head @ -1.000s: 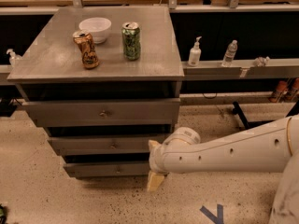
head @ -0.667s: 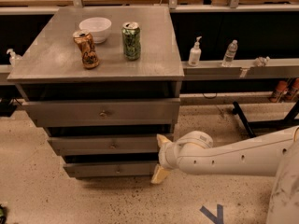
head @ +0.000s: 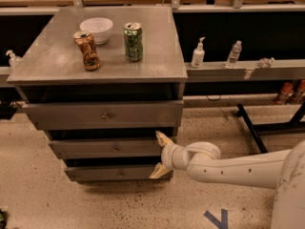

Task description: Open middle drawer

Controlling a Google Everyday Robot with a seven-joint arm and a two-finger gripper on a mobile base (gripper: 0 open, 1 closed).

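Hand [head: 161,155] lowered, now at middle drawer [head: 90,148] right end, spread wide, empty; drawer shut, contents hidden.

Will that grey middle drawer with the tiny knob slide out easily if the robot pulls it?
Probably it slides straight, being a stiff, flat-fronted grey middle drawer. Its small round metal knob looks slippery to pinch. The open gripper sits at the drawer's right end, so pulling there might skew it.
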